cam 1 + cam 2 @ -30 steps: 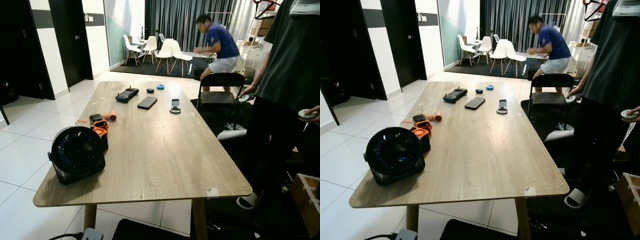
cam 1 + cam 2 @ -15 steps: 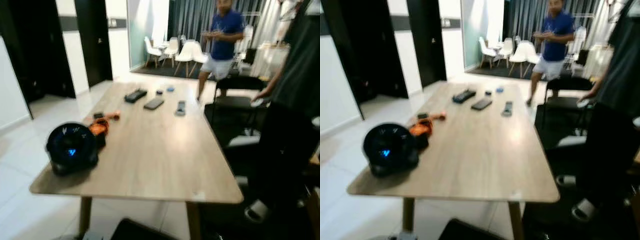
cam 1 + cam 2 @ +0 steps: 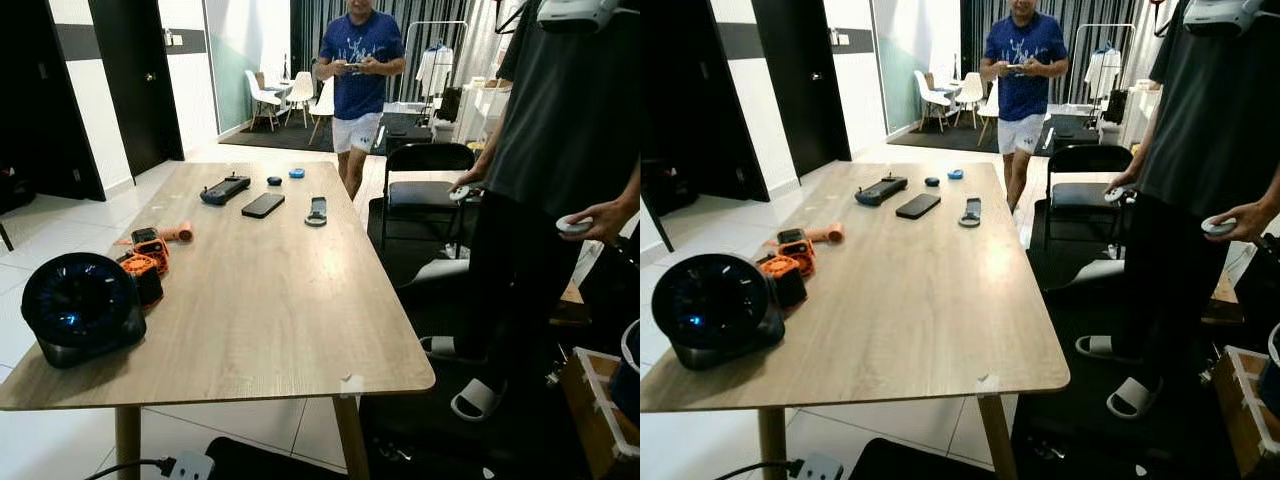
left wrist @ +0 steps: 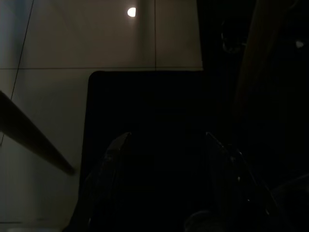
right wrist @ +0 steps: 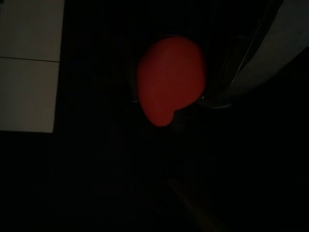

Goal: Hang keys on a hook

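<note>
In the right wrist view a red heart-shaped thing (image 5: 169, 79) hangs close to the camera against deep shadow, with a pale curved shape (image 5: 260, 53) beside it. What holds it is too dark to make out. In the left wrist view my left gripper (image 4: 166, 154) is a faint outline low over a black mat (image 4: 145, 101) and pale floor tiles (image 4: 72, 43). Ahead stands a long wooden table (image 3: 260, 300). On it lie a dark phone (image 3: 263, 205), a black controller (image 3: 224, 189) and a small grey remote-like thing (image 3: 317, 211).
A black round fan (image 3: 80, 308) and an orange-black tool (image 3: 145, 262) sit at the table's left. A person in black (image 3: 560, 150) with hand controllers stands close on the right. A person in blue (image 3: 360, 60) stands beyond the table by a black folding chair (image 3: 425, 190). A power strip (image 3: 190, 465) lies below.
The camera has swung to the right, so the table sits further left in view. The person in blue has straightened up and come to the table's far end.
</note>
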Motion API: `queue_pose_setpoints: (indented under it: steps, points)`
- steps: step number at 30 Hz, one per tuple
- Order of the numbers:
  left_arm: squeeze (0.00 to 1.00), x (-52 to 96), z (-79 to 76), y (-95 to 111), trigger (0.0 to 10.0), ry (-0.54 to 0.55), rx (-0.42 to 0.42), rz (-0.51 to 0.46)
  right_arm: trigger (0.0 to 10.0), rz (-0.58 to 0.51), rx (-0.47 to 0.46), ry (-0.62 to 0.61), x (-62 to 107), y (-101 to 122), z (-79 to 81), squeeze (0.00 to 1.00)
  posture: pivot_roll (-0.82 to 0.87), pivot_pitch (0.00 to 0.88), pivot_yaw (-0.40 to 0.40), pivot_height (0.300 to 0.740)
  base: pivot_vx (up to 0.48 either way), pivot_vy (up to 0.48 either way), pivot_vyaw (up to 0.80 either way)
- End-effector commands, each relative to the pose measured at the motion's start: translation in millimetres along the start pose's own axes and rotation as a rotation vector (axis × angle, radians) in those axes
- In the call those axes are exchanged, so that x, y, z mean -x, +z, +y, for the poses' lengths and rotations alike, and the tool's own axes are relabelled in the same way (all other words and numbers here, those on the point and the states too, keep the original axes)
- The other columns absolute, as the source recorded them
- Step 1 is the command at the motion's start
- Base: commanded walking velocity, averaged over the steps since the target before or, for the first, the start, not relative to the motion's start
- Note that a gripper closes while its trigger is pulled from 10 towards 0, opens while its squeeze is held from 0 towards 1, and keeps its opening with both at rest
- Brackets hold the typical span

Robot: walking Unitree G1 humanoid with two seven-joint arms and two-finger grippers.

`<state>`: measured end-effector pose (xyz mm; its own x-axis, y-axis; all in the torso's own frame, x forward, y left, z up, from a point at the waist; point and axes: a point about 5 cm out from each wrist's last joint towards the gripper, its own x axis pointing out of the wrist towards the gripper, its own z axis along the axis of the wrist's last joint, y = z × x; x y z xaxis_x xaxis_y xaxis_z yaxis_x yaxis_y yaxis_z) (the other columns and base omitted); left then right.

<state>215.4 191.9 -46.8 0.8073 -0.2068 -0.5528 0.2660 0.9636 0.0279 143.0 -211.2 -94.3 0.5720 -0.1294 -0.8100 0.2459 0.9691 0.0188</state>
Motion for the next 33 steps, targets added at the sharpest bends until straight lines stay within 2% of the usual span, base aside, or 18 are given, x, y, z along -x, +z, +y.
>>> queue_pose_setpoints:
  steps: [1, 4, 9, 17, 33]
  points:
    - [0.0, 2.5, 2.2, -6.4, 10.0, 0.005, -0.012, 0.036, 10.0, -0.001, -0.011, -0.006, 0.0, 0.3, -1.3, 0.0, 0.08, 0.043, 0.008, 0.74, 0.0, 0.0, 0.0]
    - [0.0, 2.6, 2.2, -6.7, 10.0, 0.009, -0.01, 0.037, 10.0, 0.0, -0.008, -0.004, -0.1, 0.5, -0.9, 0.0, 0.08, 0.041, 0.008, 0.74, 0.0, 0.0, 0.0]
    - [0.0, 2.7, 4.9, -9.6, 10.0, 0.061, 0.042, 0.054, 10.0, -0.005, -0.004, -0.001, -0.7, 2.8, -0.2, 0.0, 0.07, 0.041, 0.01, 0.74, 0.0, 0.0, 0.0]
    - [0.0, 1.8, 5.5, -9.0, 10.0, 0.083, 0.063, 0.053, 10.0, -0.007, -0.012, -0.005, -1.1, 4.1, -0.7, 0.0, 0.06, 0.039, 0.018, 0.74, 0.0, 0.0, 0.0]
    - [0.0, 0.6, 5.2, -7.3, 10.0, 0.08, 0.041, 0.054, 10.0, 0.002, -0.009, -0.004, -0.1, 0.2, -0.7, 0.0, 0.06, 0.032, 0.02, 0.74, 0.0, 0.0, 0.0]
